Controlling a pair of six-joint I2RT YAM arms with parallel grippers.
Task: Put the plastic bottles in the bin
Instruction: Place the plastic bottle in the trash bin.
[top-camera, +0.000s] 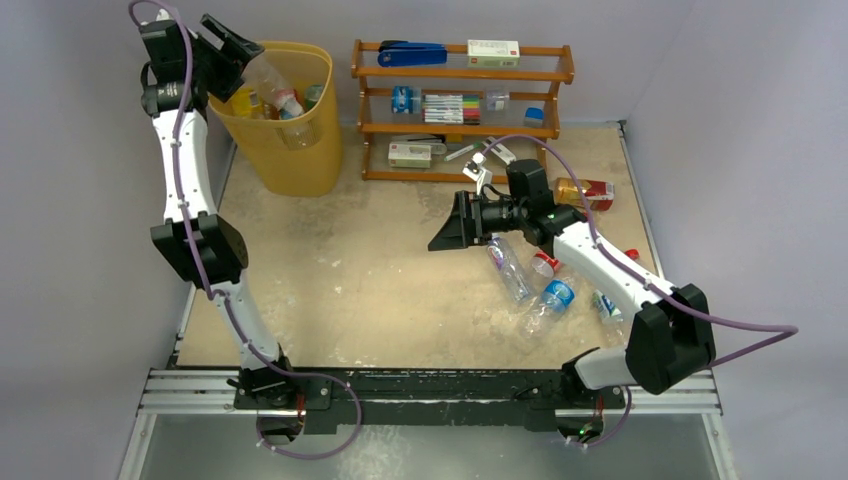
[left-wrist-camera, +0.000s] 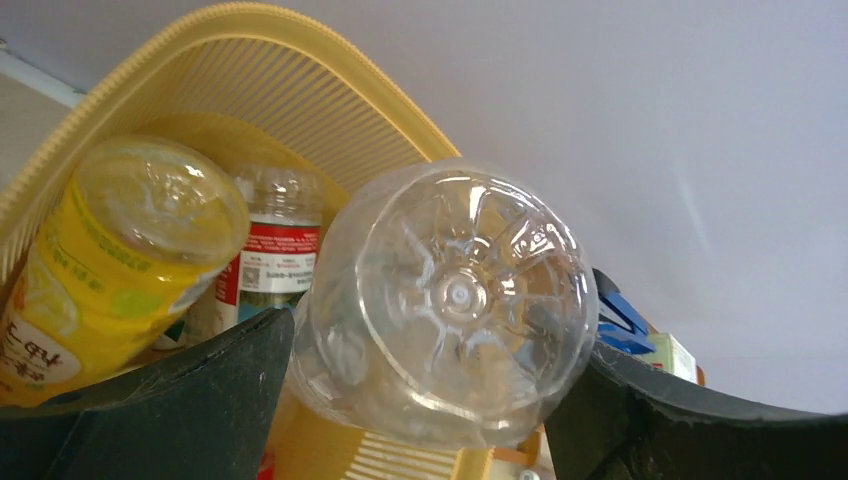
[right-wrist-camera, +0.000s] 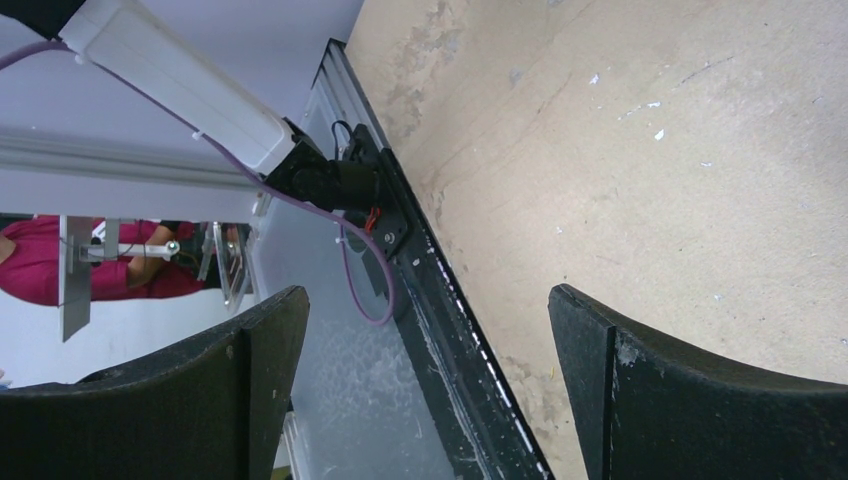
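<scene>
My left claw (top-camera: 240, 50) is over the bin (top-camera: 300, 160), a clear bottle (left-wrist-camera: 450, 300) between its wide fingers; whether it grips, I cannot tell. Other bottles (left-wrist-camera: 120, 250) lie inside. My right claw (right-wrist-camera: 425, 300) is spread and empty; several loose bottles (top-camera: 510, 268) remain on the table (top-camera: 350, 260).

Bin (top-camera: 300, 160) far left, rack (top-camera: 460, 74) to its right.
Bottles (left-wrist-camera: 130, 260) inside bin, another bottle (top-camera: 275, 95) tilted over its rim; more bottles (top-camera: 510, 268) on table (top-camera: 350, 260) at right, under right arm (top-camera: 600, 262).
</scene>
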